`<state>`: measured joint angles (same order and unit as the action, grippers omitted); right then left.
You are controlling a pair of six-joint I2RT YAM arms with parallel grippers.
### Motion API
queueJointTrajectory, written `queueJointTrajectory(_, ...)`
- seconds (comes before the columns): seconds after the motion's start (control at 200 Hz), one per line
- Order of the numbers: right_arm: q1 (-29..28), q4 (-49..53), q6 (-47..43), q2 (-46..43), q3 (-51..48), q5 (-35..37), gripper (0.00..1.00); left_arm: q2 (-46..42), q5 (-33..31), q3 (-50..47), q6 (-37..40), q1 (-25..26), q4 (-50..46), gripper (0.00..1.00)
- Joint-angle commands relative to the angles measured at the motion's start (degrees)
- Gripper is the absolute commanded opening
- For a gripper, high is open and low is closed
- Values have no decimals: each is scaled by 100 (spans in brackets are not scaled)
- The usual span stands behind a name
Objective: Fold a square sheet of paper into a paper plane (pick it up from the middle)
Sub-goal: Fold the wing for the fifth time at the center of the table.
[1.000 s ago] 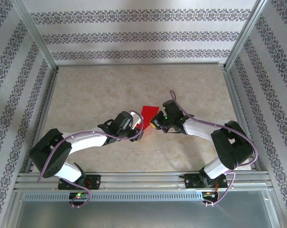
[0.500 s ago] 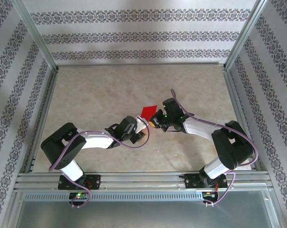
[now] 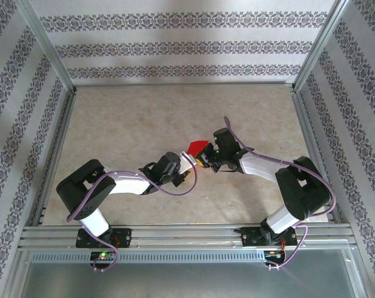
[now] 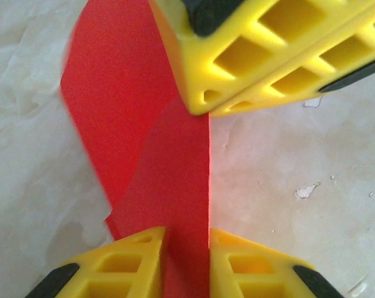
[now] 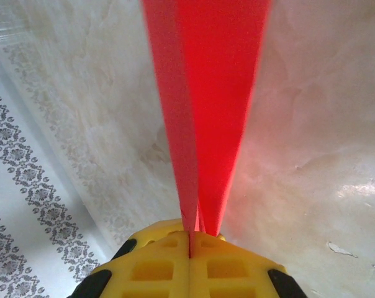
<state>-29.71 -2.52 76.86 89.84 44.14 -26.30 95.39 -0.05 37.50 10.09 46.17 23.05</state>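
Note:
The square sheet of paper (image 3: pixel 197 146) is a bright red, folded, tapering shape held above the table's middle between both arms. My right gripper (image 5: pixel 190 234) is shut on its folded edge, and two red flaps (image 5: pixel 212 93) fan away from the jaws. In the left wrist view the right gripper's yellow fingers (image 4: pixel 249 56) pinch the paper's far end. My left gripper (image 4: pixel 187 233) sits at the near end. Its fingers stand a narrow gap apart, and red paper (image 4: pixel 169 174) fills that gap up to both pads. Whether they pinch it is unclear. From above, the left gripper (image 3: pixel 187 162) and right gripper (image 3: pixel 203 160) nearly touch.
The beige marbled tabletop (image 3: pixel 144 118) is bare around the arms. Patterned walls and a metal frame (image 3: pixel 299 77) enclose it on three sides. An aluminium rail (image 3: pixel 187 234) carries both arm bases at the near edge.
My left gripper's fingers have narrowed around the paper's near end and edged toward the right gripper. The red paper looks smaller from above. The right arm has stayed nearly still.

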Motion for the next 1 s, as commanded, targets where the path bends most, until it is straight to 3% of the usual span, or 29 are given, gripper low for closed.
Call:
queueJointTrajectory(0.0, 56, 6, 101, 53, 130, -103, 9, 108, 76, 3, 46, 76, 154, 19)
queueJointTrajectory(0.215, 153, 198, -84, 134, 163, -36, 33, 113, 168, -21, 5, 80, 134, 13)
queueJointTrajectory(0.35, 263, 320, -286, 224, 213, 21, 42, 124, 292, -15, -54, 85, 103, 11)
queueJointTrajectory(0.745, 414, 495, -711, 361, 454, -138, 50, 303, 610, 200, -532, 76, -320, 8)
queueJointTrajectory(0.999, 656, 791, -1165, -8, 395, -14, 63, 379, 863, 368, -1231, -23, -590, 7)
